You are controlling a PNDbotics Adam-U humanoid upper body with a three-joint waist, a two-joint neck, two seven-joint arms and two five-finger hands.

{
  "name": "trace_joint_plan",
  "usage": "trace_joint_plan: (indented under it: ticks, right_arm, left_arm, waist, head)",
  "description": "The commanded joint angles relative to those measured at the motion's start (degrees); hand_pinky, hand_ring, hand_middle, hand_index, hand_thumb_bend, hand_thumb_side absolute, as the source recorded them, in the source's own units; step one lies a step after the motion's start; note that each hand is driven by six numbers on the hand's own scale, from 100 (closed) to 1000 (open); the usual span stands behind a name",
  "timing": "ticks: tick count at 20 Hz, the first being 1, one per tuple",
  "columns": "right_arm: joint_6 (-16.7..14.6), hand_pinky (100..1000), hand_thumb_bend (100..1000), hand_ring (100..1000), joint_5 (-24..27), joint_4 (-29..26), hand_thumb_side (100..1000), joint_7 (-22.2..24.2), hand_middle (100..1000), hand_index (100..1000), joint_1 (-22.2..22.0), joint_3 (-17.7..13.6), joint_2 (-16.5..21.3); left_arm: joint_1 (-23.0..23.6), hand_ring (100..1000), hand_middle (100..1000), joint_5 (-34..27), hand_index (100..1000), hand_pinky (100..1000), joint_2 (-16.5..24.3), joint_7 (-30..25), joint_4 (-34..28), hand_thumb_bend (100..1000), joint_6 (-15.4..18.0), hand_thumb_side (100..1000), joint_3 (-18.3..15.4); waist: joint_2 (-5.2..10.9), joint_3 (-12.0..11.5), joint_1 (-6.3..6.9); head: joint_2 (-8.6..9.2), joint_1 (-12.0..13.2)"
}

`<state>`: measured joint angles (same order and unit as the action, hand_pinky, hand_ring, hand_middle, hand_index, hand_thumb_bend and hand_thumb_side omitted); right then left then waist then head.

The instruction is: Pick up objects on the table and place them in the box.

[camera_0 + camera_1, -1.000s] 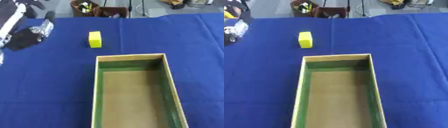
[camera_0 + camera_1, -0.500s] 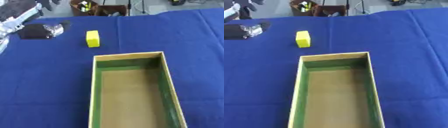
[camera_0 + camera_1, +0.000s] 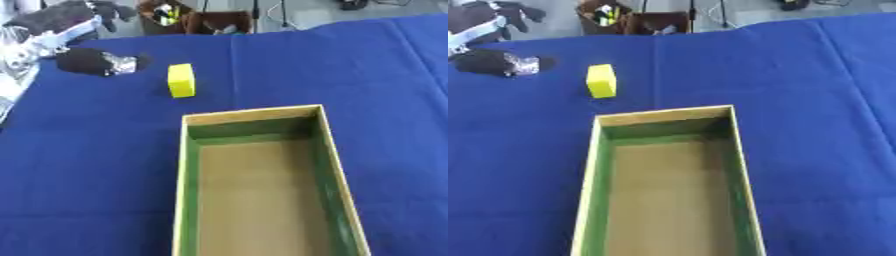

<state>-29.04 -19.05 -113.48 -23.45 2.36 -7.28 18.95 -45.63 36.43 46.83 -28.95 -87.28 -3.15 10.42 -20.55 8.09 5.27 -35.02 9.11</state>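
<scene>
Block (image 3: 181,80) sits just right of your left hand (image 3: 94,62), which has moved closer since before; its finger state isn't discernible.

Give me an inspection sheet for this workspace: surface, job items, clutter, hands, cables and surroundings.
Surface: table covered by a blue cloth.
Job's things: yellow block stands on the cloth just beyond the box's far left corner, apart from it; box, green inner walls, brown floor, holds nothing.
Clutter: nothing seen on the cloth.
Hands: left hand low over the cloth left of the yellow block, not touching it; its fingers cannot be made out. Right hand not in view.
Cables: some on the floor beyond the table.
Surroundings: brown container with yellow and dark items beyond the far edge.
</scene>
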Motion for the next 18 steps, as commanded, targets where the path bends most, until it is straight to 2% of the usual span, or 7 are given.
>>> trace_joint_plan:
  ticks: [1, 6, 8, 18]
  right_arm:
    - [-0.1, 726, 265, 772, -0.1, -1.1, 709, 0.6, 659, 806, 0.6, 0.2, 0.9]
    - [0.0, 726, 270, 772, -0.1, -1.1, 706, 0.9, 658, 806, 0.9, 0.4, 0.8]
    - [0.0, 726, 274, 772, -0.1, -1.1, 703, 1.2, 657, 806, 1.1, 0.6, 0.7]
    - [0.4, 727, 288, 771, -0.2, -1.1, 690, 2.0, 651, 802, 1.9, 1.0, 0.1]
  left_arm:
    - [-3.7, 832, 878, 2.3, 1000, 707, -1.2, -1.5, 4.5, 639, 1.4, 850, 0.6]
    - [-7.2, 836, 877, 7.2, 1000, 707, -3.9, -3.1, 10.5, 669, 3.8, 825, 1.6]
    - [-8.0, 843, 924, 8.8, 1000, 701, -4.8, -3.2, 11.8, 684, 4.7, 776, 1.9]
    - [-10.5, 857, 917, 14.7, 1000, 720, -6.8, -4.1, 16.7, 689, 8.2, 728, 2.0]
  waist:
    - [0.71, 0.3, 0.0]
    - [0.24, 1.0, 0.24]
    - [-0.01, 1.3, 0.39]
    - [-1.21, 2.6, 1.13]
  head:
    - [0.94, 0.6]
    - [1.43, 1.4]
    - [1.71, 1.8]
    - [2.58, 2.7]
